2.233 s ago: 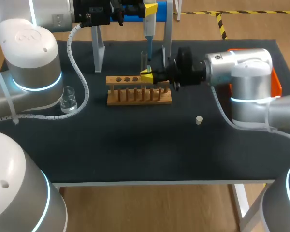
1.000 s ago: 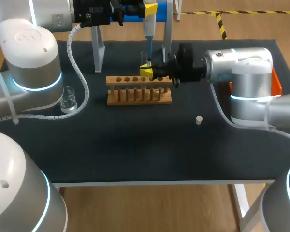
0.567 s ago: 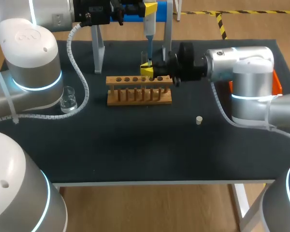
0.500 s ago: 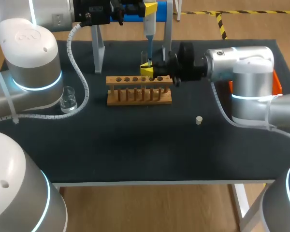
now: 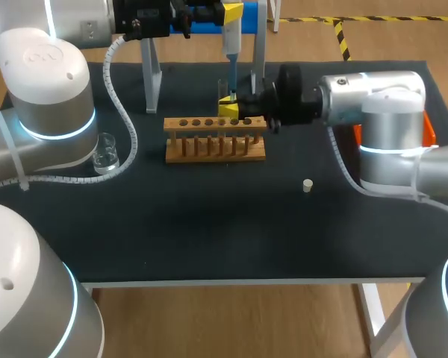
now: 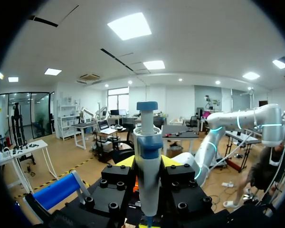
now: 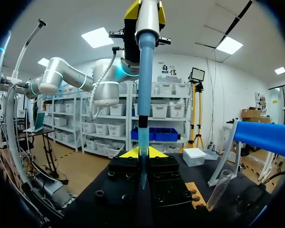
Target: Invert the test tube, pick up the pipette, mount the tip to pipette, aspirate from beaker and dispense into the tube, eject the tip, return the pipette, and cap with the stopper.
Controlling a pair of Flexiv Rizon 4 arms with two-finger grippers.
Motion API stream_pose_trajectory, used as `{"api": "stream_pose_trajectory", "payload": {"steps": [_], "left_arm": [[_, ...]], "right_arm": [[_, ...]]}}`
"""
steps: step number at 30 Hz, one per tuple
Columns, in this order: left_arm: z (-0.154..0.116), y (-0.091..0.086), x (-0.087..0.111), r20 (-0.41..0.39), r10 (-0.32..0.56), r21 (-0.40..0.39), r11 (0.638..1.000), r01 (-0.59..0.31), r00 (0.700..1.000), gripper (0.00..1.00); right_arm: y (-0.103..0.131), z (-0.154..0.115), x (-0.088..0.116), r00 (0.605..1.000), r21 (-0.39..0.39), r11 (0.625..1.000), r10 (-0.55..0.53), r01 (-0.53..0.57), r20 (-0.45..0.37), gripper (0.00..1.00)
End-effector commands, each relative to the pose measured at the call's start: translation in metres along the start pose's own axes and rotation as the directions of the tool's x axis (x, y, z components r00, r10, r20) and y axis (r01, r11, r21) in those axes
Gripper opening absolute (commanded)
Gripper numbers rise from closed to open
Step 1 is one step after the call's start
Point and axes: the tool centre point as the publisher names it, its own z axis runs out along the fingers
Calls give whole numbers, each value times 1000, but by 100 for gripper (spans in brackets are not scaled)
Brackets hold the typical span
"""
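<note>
Test tube point(image 5: 223, 95), upright with its long axis vertical, standing in the wooden rack point(image 5: 215, 147). Directly overhead and in line with the pipette tip in my right gripper is the pipette point(image 5: 230, 41), grasped by my left gripper point(image 5: 232, 12), its lower end pointing down into that tip. Judged next step: finishing mounting the tip, which depends on that vertical alignment. The stopper point(image 5: 308, 185) lies nearer my right arm; the beaker point(image 5: 104, 155) is well off to the left

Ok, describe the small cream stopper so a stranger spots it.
On the black table, find the brown wooden test tube rack near the middle. To its right, nearer the front edge, stands the small cream cylindrical stopper, alone, the only pale loose piece.
</note>
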Motion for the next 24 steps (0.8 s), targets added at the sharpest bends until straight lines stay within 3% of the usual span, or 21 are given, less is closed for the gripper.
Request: {"api": "stream_pose_trajectory", "payload": {"steps": [1, 24], "left_arm": [[0, 2, -1, -3, 0, -1, 1000, 0, 1000, 0], [0, 2, -1, -3, 0, -1, 1000, 0, 1000, 0]], "right_arm": [[5, -4, 3, 1000, 4, 1000, -2, 2, 1, 0], [5, -5, 3, 1000, 14, 1000, -4, 4, -1, 0]]}}
